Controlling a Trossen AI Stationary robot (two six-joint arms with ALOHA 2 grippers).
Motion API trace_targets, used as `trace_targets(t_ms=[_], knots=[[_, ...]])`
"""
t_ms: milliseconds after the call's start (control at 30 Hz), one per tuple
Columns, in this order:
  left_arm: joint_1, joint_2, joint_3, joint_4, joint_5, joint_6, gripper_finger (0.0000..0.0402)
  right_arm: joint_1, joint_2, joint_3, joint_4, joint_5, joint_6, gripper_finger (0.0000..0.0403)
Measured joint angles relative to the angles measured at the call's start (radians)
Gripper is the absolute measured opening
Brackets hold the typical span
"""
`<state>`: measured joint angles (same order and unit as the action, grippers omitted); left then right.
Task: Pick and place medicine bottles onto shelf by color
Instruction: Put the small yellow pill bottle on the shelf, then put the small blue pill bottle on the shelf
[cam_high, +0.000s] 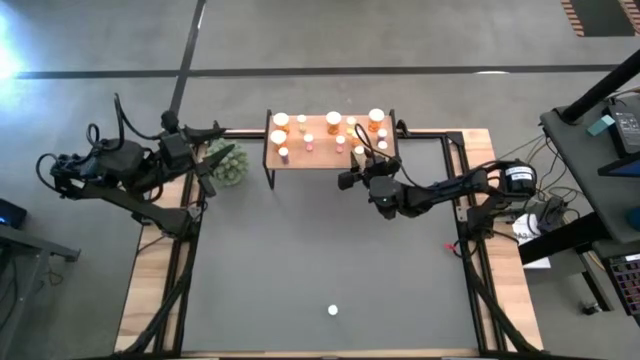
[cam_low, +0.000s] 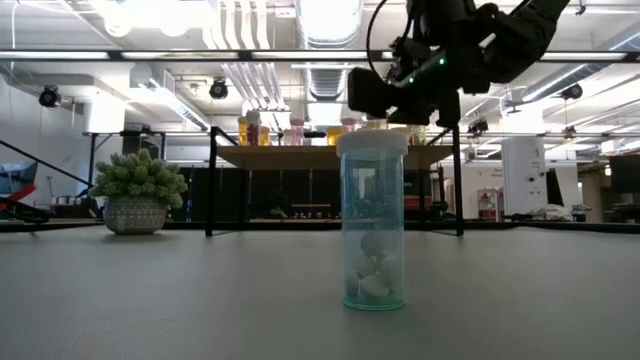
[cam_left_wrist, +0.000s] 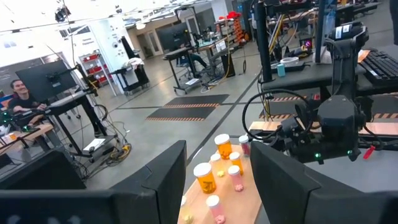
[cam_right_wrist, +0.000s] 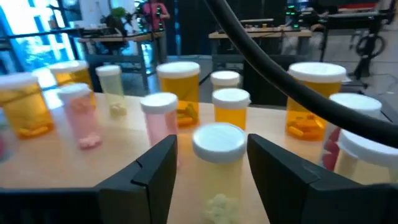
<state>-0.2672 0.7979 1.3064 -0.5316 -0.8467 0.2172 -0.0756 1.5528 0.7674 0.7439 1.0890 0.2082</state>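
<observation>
The light-wood shelf (cam_high: 320, 155) stands at the mat's far edge on black legs, with several orange, pink and pale white-capped medicine bottles upright on its top. My right gripper (cam_right_wrist: 211, 149) is level at the shelf's near right part (cam_high: 355, 160), open. A pale yellow-green bottle (cam_right_wrist: 217, 149) stands on the shelf between its fingers, with a gap showing beside one finger. A teal bottle (cam_low: 372, 220) with a white cap (cam_high: 333, 310) stands alone on its base near the mat's front. My left gripper (cam_left_wrist: 217, 149) hangs open and raised at the far left, with nothing in it.
A green spiky plant in a pot (cam_high: 228, 163) stands just left of the shelf, close under the left arm. The dark mat (cam_high: 300, 250) lies between the shelf and the lone teal bottle. Other bottles crowd closely behind and beside the right gripper's bottle (cam_right_wrist: 180, 87).
</observation>
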Motion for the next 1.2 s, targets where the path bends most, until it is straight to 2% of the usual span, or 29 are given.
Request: trace_targets(t_ms=[233, 900, 1100, 1200], knots=[[0.000, 0.000, -0.002, -0.001, 0.000, -0.001, 0.0162, 0.022, -0.049, 0.011, -0.014, -0.076, -0.003, 0.0187], [-0.001, 0.045, -0.004, -0.010, 0.000, -0.003, 0.0162, 0.034, -0.145, 0.011, -0.013, -0.067, -0.110, 0.0187], [-0.001, 0.072, -0.004, -0.011, 0.000, -0.002, 0.0162, 0.062, -0.224, 0.011, -0.016, -0.072, -0.104, 0.0187], [-0.001, 0.077, -0.002, -0.009, 0.000, -0.002, 0.0162, 0.089, -0.280, 0.011, -0.079, -0.162, -0.049, 0.0187]])
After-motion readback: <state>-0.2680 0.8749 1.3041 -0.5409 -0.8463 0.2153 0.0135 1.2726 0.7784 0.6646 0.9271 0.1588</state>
